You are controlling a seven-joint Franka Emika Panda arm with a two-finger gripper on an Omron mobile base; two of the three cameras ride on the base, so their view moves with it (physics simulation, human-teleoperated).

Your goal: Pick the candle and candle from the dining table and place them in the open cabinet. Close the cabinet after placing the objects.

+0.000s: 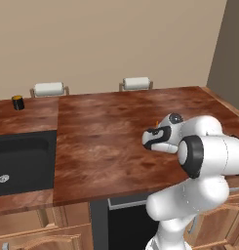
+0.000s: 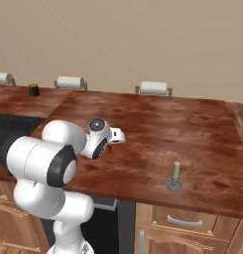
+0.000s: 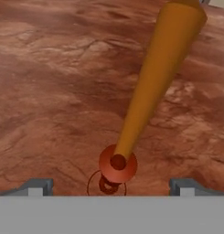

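Gripper (image 3: 111,188) spread wide, nothing between the fingers, hanging beside the orange candle (image 3: 152,89) and looking down along it. Two dark fingertips (image 3: 36,186) standing well apart either side of the candle's dark red holder (image 3: 117,164), not touching it as far as can be told. Candle upright on the dining table (image 1: 111,141), its thin taper rising toward the hand camera. From the left base camera, just an orange tip peeking out beside the white hand; from the right base camera, a speck of red under the hand. Beige candle (image 2: 176,171) upright on its grey round base (image 2: 174,186), near the table's front edge, well apart from the hand and to its right. Small black jar with a yellow top (image 1: 17,102) far off at the back left, on the counter beyond the dark sink (image 1: 21,163). Three paper-towel rolls (image 2: 153,88) on holders along the far edge of the table.
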